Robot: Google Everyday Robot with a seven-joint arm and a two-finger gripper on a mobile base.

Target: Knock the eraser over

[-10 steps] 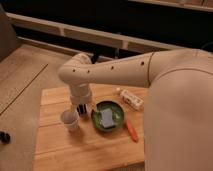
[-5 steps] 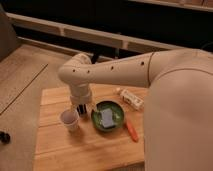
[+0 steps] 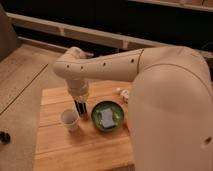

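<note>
My gripper [image 3: 81,106] hangs from the beige arm over the wooden table [image 3: 75,147], its dark tip low, between a white cup [image 3: 69,119] and a green bowl [image 3: 107,116]. The dark tip stands just right of the cup and just left of the bowl's rim. I cannot pick out the eraser as a separate thing; a dark upright shape at the gripper's tip may be it or part of the gripper. A flat blue-grey block [image 3: 107,118] lies in the bowl.
The arm's large beige body [image 3: 170,105] covers the table's right side. A small white packet end [image 3: 122,93] shows behind the bowl. Floor lies to the left, and a dark counter front runs along the back.
The gripper stays at about the same spot between cup and bowl. The arm's body now covers the orange object and most of the packet that showed right of the bowl.
</note>
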